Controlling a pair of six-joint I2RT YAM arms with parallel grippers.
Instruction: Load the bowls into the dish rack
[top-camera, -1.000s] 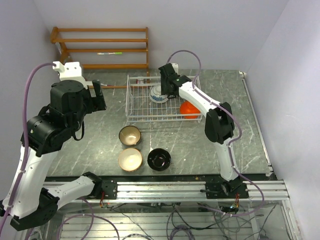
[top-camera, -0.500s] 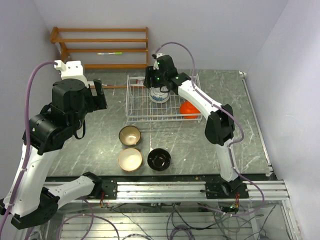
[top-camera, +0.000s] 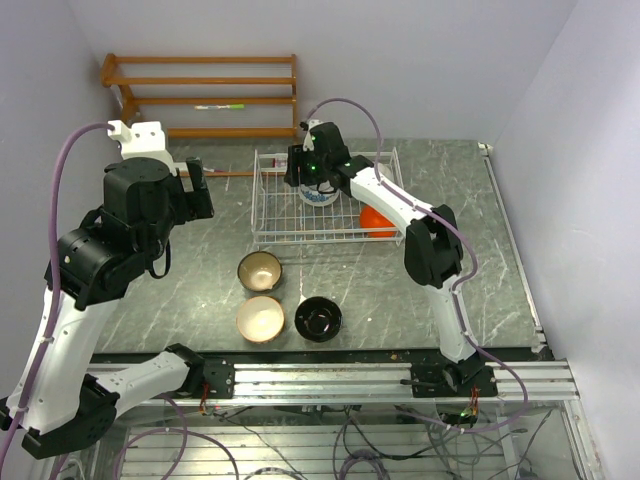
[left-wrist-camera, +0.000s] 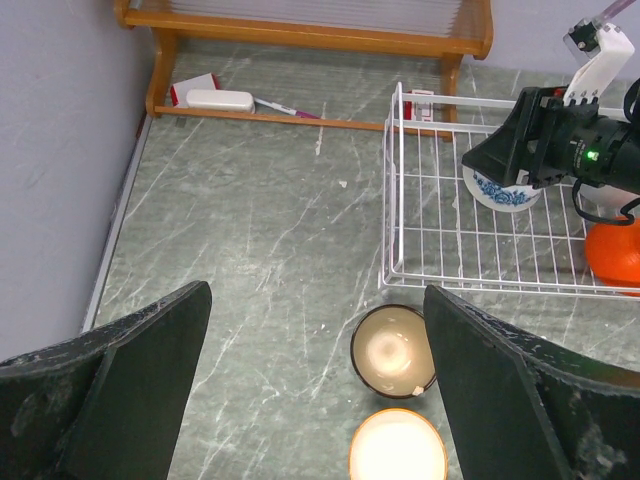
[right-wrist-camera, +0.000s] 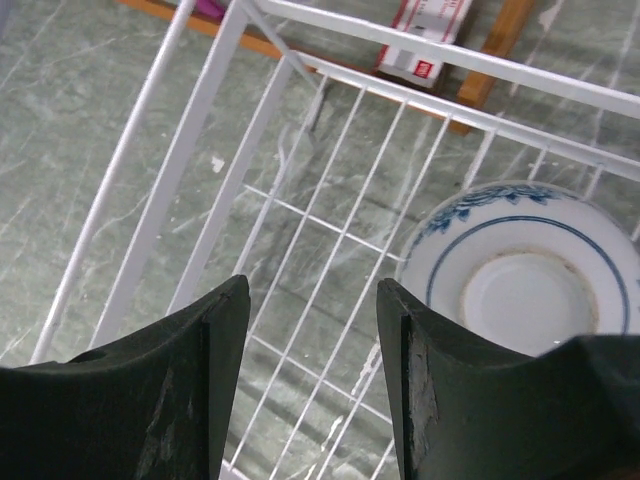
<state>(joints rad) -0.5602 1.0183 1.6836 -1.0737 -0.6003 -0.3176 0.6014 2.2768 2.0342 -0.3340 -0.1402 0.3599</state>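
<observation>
The white wire dish rack (top-camera: 258, 200) holds an upturned blue-and-white bowl (top-camera: 318, 195) at the back and an orange-red bowl (top-camera: 377, 220) at the right. My right gripper (top-camera: 296, 172) hangs open and empty over the rack's back left; in the right wrist view it (right-wrist-camera: 310, 290) is just left of the blue-and-white bowl (right-wrist-camera: 520, 290). A brown bowl (top-camera: 260, 270), a cream-beige bowl (top-camera: 260, 318) and a black bowl (top-camera: 318, 318) sit in front of the rack. My left gripper (left-wrist-camera: 315, 295) is open and empty, high above the table left of the brown bowl (left-wrist-camera: 392, 350). The white bowl is mostly out of view.
An orange-brown wooden slatted shelf (top-camera: 200, 95) stands against the back wall, with a white block (left-wrist-camera: 220, 100) and a pen under it. A red-and-white box (right-wrist-camera: 430, 20) lies just behind the rack (right-wrist-camera: 190, 130). Walls close off the left and back.
My right gripper has moved left, from over the blue-and-white bowl to the rack's back left. The bowl stays in the rack. The left arm has barely moved.
</observation>
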